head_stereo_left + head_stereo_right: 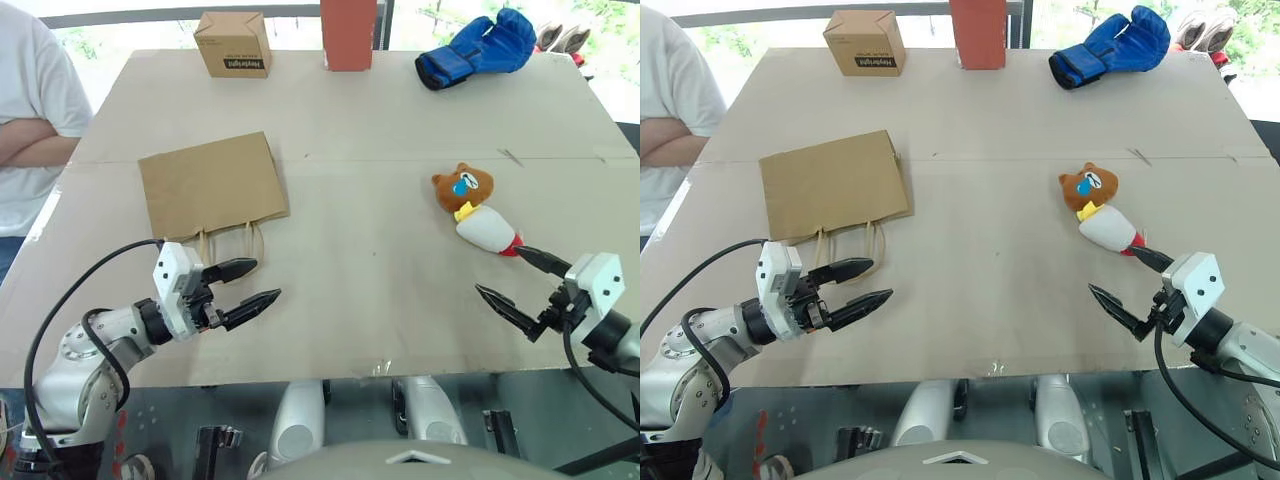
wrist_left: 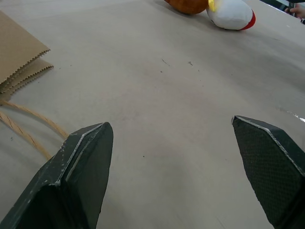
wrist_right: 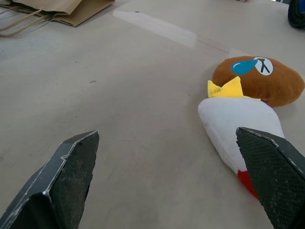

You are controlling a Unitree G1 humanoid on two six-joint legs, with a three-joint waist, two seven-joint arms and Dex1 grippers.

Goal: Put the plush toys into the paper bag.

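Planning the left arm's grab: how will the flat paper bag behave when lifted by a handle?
The paper bag lies folded flat, so it will probably hang limp and stay closed rather than stand open. Its thin twisted handles look floppy and may slip between the fingertips of the open left gripper. It looks light, so a push would likely slide it.

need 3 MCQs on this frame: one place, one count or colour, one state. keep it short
1. Where does the paper bag lie?
A. flat on the table, ahead of the left gripper
B. upright beside the boxing glove
C. on top of the cardboard box

2. What colour is the boxing glove?
A. red
B. blue
C. green

3. How does the right gripper stand?
A. shut on the bear head
B. shut, empty
C. open, empty

Key: 1 A, the bag lies flat with its handles toward the left gripper. 2 B, the glove at the far edge is blue. 3 C, its fingers are spread, close to the white cone plush, holding nothing.
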